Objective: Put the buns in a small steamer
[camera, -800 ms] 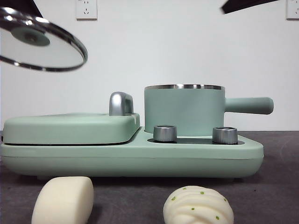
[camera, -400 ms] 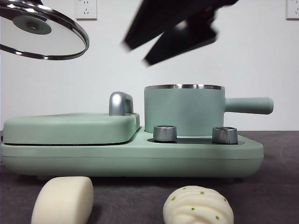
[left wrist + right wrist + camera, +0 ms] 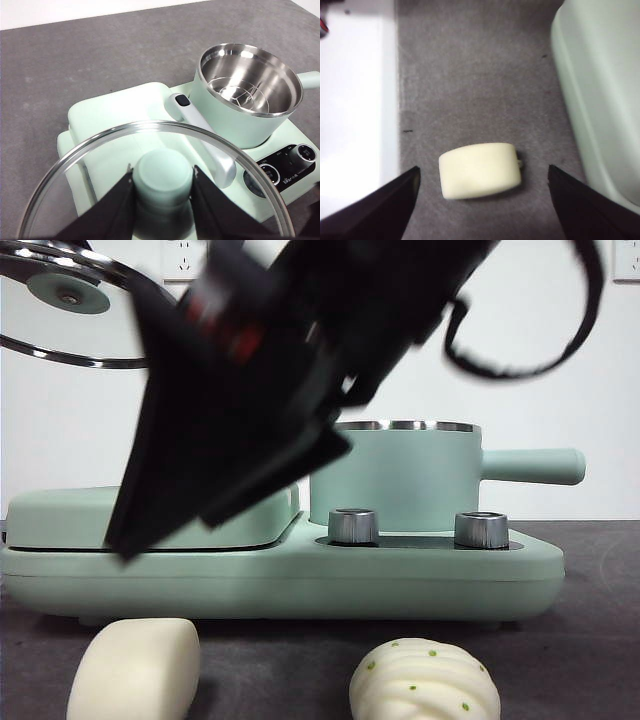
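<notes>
- At the upper left of the front frame I have the glass lid (image 3: 75,310) lifted well clear of the cooker; the left claw (image 3: 162,192) is clamped on its green knob (image 3: 163,175), jaws tight against both sides
- At the lower left the plain bun (image 3: 135,668) sits on the dark table (image 3: 590,640), in front of the cooker base (image 3: 300,575) and apart from it
- Through the middle the right claw (image 3: 165,530) slants down from the upper right, big and dark, its tips hanging above the plain bun and in front of the flat griddle cover (image 3: 60,515)
- From its own camera the right claw (image 3: 482,200) has its jaws spread wide with nothing between them, and the plain bun (image 3: 480,170) lies centred in the gap below, not yet touched
- At the lower centre the speckled bun (image 3: 425,680) also rests on the table
- At centre right the steamer pot (image 3: 400,480) stands open on the base, handle pointing right; the left wrist view shows its steel bowl (image 3: 250,80) empty
- So I judge the lid is off, no bun is in, and both pickups are left, plain bun first
</notes>
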Available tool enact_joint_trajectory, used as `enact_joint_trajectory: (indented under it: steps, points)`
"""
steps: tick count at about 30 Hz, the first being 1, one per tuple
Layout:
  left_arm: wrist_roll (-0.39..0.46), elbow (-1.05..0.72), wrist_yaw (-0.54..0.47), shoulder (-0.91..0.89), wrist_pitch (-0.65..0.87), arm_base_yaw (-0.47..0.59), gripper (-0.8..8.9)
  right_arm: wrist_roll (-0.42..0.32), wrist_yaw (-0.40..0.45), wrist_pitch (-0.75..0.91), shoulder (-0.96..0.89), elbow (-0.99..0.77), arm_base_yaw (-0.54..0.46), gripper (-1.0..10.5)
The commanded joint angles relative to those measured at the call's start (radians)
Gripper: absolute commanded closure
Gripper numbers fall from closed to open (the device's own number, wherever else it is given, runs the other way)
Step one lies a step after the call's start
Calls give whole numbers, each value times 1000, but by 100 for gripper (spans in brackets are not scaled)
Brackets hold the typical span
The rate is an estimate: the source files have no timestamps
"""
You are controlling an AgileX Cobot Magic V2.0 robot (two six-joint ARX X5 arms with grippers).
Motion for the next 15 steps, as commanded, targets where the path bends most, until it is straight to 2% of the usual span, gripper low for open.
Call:
enact_joint_trajectory:
  steps: [1, 9, 15]
  points:
    - [-9, 19, 1, 1, 29, -2, 799, -6, 0, 35, 57, 20, 26, 526]
    - [-8, 19, 1, 1, 27, -2, 799, 3, 32, 61, 162, 20, 47, 530]
    - [-8, 19, 1, 1, 25, -2, 799, 54, 53, 61, 180, 21, 54, 680]
